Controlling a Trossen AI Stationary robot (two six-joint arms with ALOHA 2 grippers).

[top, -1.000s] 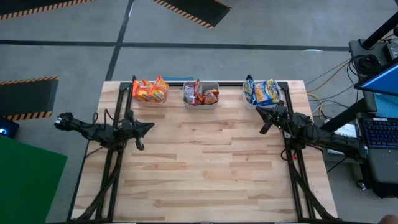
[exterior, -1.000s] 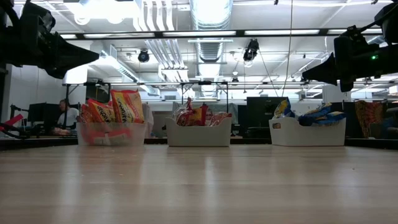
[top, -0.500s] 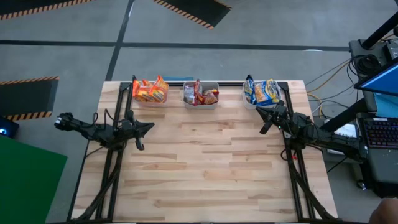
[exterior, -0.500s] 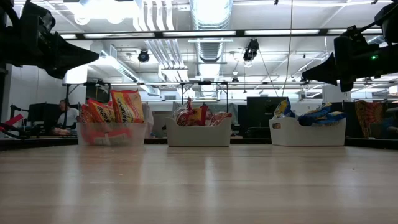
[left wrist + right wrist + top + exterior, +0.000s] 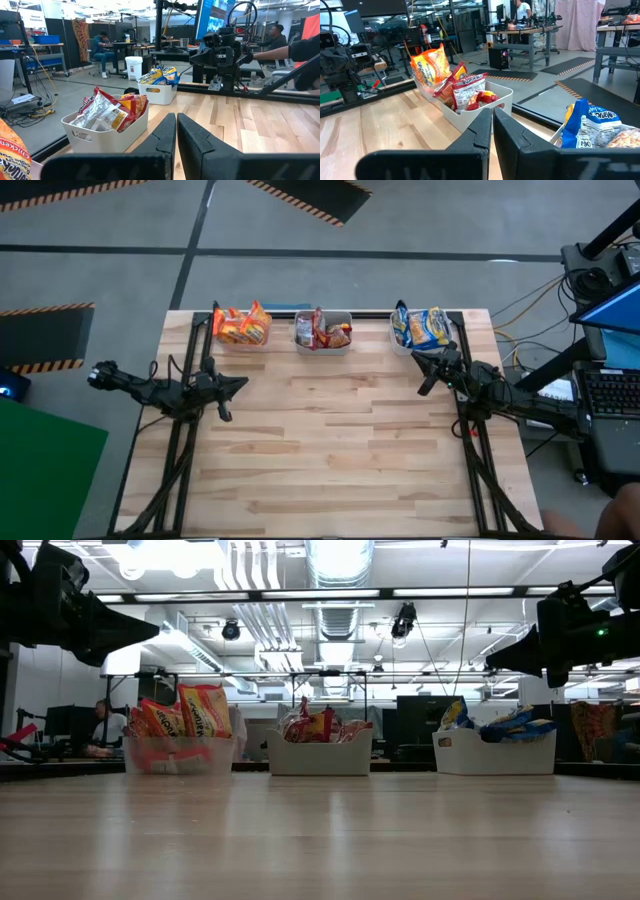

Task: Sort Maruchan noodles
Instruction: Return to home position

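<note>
All the Maruchan noodles are off the bare table [image 5: 330,460] and stand in three bins along its far edge. Seen from above, the orange packets [image 5: 242,326] sit in the clear bin [image 5: 180,755] at about 11 o'clock, the red packets [image 5: 325,333] in the middle bin [image 5: 320,757] at 12 o'clock, and the blue packets [image 5: 425,328] in the white bin [image 5: 495,755] at about 1 o'clock. The left arm [image 5: 170,392] hangs above the table at 9 o'clock and the right arm [image 5: 490,390] at 3 o'clock. In each wrist view the left jaws and the right jaws are drawn together with only a sliver between the fingers, and neither holds anything. The packets look light, with slick, crinkly film over what is probably a stiff, brittle noodle block. A hard pinch could crack one and a loose pinch could let it slide. They stand on edge in the bins, so the upturned short edge or a sealed seam would be the safest place to grip. Compared with a second ago, neither arm has moved and every packet and bin sits as it did. The one change is a blurred shape, perhaps part of a person, now at the high view's 5 o'clock corner, off the table.
</note>
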